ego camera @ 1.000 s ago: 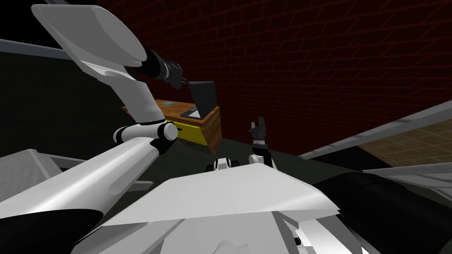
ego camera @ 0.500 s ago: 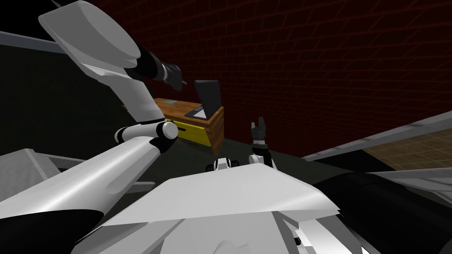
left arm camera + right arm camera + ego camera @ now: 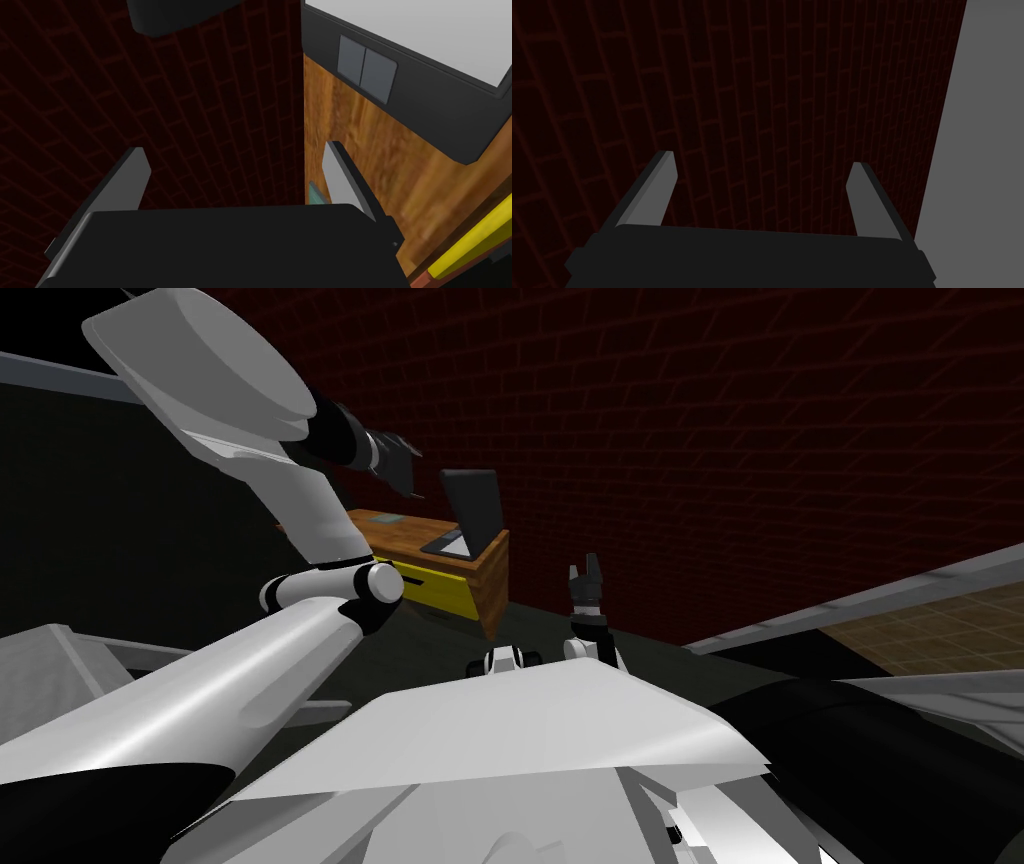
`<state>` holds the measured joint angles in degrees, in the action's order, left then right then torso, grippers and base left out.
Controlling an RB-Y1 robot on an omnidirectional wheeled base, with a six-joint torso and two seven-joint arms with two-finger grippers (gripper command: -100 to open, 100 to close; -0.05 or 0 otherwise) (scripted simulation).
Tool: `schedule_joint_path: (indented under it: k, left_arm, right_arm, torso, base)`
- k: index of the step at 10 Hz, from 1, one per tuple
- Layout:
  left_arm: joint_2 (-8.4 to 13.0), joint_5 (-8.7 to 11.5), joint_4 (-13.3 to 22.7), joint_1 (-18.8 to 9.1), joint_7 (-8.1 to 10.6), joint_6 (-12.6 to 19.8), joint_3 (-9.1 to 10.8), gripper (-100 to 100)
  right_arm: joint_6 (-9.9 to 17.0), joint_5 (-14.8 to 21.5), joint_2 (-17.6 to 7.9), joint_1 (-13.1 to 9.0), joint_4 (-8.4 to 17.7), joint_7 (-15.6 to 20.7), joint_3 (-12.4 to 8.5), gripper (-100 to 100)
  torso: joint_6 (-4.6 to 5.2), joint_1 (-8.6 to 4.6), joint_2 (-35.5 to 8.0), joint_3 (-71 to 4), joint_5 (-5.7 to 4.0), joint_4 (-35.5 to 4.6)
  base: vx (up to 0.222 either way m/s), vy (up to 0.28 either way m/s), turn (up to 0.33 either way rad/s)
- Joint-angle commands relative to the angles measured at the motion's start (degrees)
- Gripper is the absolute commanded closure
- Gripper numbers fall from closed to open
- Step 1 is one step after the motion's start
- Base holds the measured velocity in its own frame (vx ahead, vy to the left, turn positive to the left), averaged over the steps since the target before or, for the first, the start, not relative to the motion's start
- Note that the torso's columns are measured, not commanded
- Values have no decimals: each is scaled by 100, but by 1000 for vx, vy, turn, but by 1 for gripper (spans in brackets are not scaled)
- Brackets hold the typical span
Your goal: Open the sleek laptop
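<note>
The dark laptop (image 3: 468,516) stands open on the right end of a wooden desk (image 3: 395,531), its lid upright over the base. My left gripper (image 3: 413,474) hangs open just left of the lid's upper edge, touching nothing. In the left wrist view the laptop's base (image 3: 430,95), with a light keyboard area and two grey touchpad buttons, lies on the wooden desk top (image 3: 380,170). A corner of the lid (image 3: 175,15) shows beyond my left gripper (image 3: 232,175), whose fingers are spread with nothing between them. My right gripper (image 3: 587,576) points up near my chest, open and empty (image 3: 762,190).
The desk has a yellow drawer front (image 3: 432,585) and stands against a dark red brick wall (image 3: 720,438). A small teal item (image 3: 316,195) lies on the desk by my left gripper's finger. Dark floor lies between me and the desk.
My left gripper has drawn back a little from the laptop's lid and spread its fingers. The lid stands slightly more upright than a second ago. The right arm has not moved.
</note>
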<state>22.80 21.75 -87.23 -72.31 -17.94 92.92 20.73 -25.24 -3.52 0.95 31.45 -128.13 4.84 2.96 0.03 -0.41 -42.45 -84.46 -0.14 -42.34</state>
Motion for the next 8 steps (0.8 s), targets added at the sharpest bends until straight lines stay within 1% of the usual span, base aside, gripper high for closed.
schedule_joint_path:
  k: [1, 3, 4, 5, 6, 7, 8]
  left_arm:
    - [39, -102, -192, 30, -263, -12, -254, -100]
    - [70, -181, -334, 54, -456, -23, -448, -100]
    - [58, -154, -292, 53, -384, -23, -383, -100]
    - [58, -158, -303, 55, -406, -21, -394, -100]
    - [58, -157, -302, 54, -404, -22, -393, 100]
    - [17, -87, -189, 45, -223, 11, -241, 100]
    - [-3, -51, -134, 38, -133, 24, -164, 100]
  right_arm:
    - [0, 0, 0, 0, 0, 0, 0, 0]
    - [0, 0, 0, 0, 0, 0, 0, 0]
    - [0, 0, 0, 0, 0, 0, 0, 0]
    - [0, 0, -1, 0, 0, 0, -1, 0]
    - [0, 0, -2, 1, 0, 0, -1, 0]
    - [0, 0, -2, 1, 0, 0, -2, 0]
    - [0, 0, -2, 1, 0, 0, -2, 0]
  torso:
    - [-1, 14, 8, -5, 4, 2]
    - [-3, 48, 20, -13, 16, 7]
    - [-4, 55, 19, -13, 19, 7]
    - [-5, 69, 24, -15, 23, 8]
    - [-5, 69, 25, -17, 24, 9]
    - [-1, 55, 23, -16, 18, 6]
    - [-6, 64, 30, -19, 22, 11]
  base:
    - [-35, -139, -6]
    - [-37, -114, -3]
    - [-18, -50, 0]
    - [-4, -12, -2]
    - [0, 0, 0]
    - [29, 61, 1]
    - [43, 115, -7]
